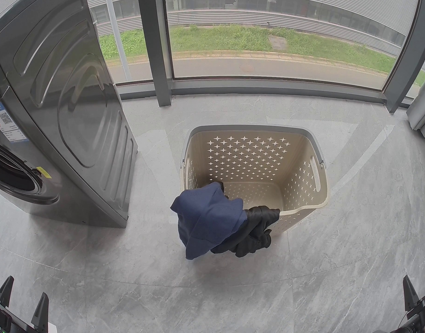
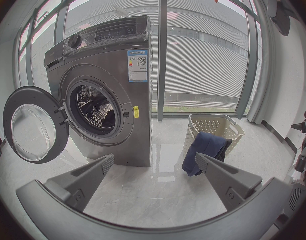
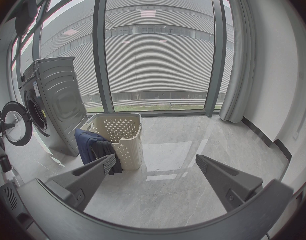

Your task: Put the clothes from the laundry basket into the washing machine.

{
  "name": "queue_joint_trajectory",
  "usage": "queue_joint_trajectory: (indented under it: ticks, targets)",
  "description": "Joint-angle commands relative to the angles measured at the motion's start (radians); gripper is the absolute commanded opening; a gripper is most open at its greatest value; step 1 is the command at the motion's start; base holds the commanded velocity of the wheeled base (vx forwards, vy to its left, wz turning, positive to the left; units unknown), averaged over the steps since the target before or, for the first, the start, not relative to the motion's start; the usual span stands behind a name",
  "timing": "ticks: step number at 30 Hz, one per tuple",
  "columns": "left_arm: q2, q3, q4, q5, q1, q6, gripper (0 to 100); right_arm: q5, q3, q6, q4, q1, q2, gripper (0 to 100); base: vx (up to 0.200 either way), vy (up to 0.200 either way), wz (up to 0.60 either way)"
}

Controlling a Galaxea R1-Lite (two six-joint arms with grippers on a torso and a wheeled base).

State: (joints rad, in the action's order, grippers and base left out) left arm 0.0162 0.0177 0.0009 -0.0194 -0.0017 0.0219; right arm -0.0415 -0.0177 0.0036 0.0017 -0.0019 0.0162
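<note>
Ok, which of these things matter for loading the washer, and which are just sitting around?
For the job:
laundry basket
blue garment and black garment, both draped over its rim
washing machine, its door open

Just there:
curtain
window

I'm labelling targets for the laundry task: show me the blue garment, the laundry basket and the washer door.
blue garment point(image 1: 205, 223), head view, middle of the draped fabric.
laundry basket point(image 1: 252, 160), head view, far inner wall.
washer door point(image 2: 33, 132), left wrist view, its glass centre.
</note>
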Motion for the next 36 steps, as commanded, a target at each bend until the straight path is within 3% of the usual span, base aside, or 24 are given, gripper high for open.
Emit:
queue_joint_trajectory:
  ticks: [1,8,11,12,14,15,17,19,21,23,26,28,29,30,34,36]
  targets:
    - [-0.016,-0.018,-0.001,-0.001,0.000,0.000,100,0.000,0.016,-0.001,0.000,0.000,-0.016,100,0.000,0.000,0.00]
    - [-0.016,-0.018,-0.001,-0.001,0.000,-0.002,100,0.000,0.010,0.006,-0.009,0.000,-0.016,100,0.000,0.171,0.00]
    - [-0.016,-0.018,-0.001,-0.001,0.002,-0.004,100,-0.006,-0.114,0.007,-0.016,0.003,-0.002,100,0.000,0.000,0.00]
    - [-0.016,-0.018,-0.001,-0.001,0.002,-0.004,100,-0.006,-0.114,0.007,-0.016,0.003,-0.002,100,0.000,0.000,0.00]
    - [-0.016,-0.018,0.001,-0.001,0.002,-0.010,100,0.008,-0.214,0.007,0.032,0.011,0.114,100,0.000,0.000,0.00]
    - [-0.016,-0.018,0.001,-0.001,0.002,-0.014,100,0.026,-0.229,0.009,0.044,0.013,0.153,100,0.000,0.000,0.00]
    - [-0.016,-0.018,0.001,-0.001,0.002,-0.016,100,0.107,-0.237,0.029,0.052,0.025,0.266,100,0.000,0.000,0.00]
    - [-0.016,-0.018,0.001,0.001,0.002,-0.017,100,0.166,-0.239,0.104,0.037,0.033,0.436,100,0.000,0.000,0.00]
    - [-0.016,-0.018,0.001,0.001,0.002,-0.017,100,0.180,-0.252,0.153,0.012,0.033,0.573,100,0.000,0.000,0.00]
    - [-0.016,-0.018,0.001,0.001,0.002,-0.016,100,0.183,-0.254,0.148,-0.032,0.043,0.660,100,0.000,0.000,0.00]
    - [-0.016,-0.018,0.001,0.001,0.002,-0.014,100,0.175,-0.242,0.151,-0.232,0.151,0.872,100,0.000,0.000,0.00]
    - [-0.016,-0.018,0.001,0.001,0.002,-0.014,100,0.172,-0.239,0.157,-0.258,0.161,0.893,100,0.000,0.000,0.00]
    - [-0.016,-0.018,0.001,-0.001,0.002,-0.013,100,0.164,-0.220,0.190,-0.374,0.192,0.989,100,0.000,0.000,0.00]
    - [-0.016,-0.018,0.001,-0.001,0.002,-0.013,100,0.164,-0.217,0.194,-0.407,0.203,1.024,100,0.000,0.000,0.00]
    - [-0.016,-0.018,0.001,0.001,0.002,-0.013,100,0.158,-0.217,0.202,-0.443,0.257,1.096,100,0.000,0.000,0.00]
    - [-0.016,-0.018,0.001,0.001,0.000,-0.013,100,0.152,-0.234,0.203,-0.450,0.319,1.167,100,0.000,0.000,0.00]
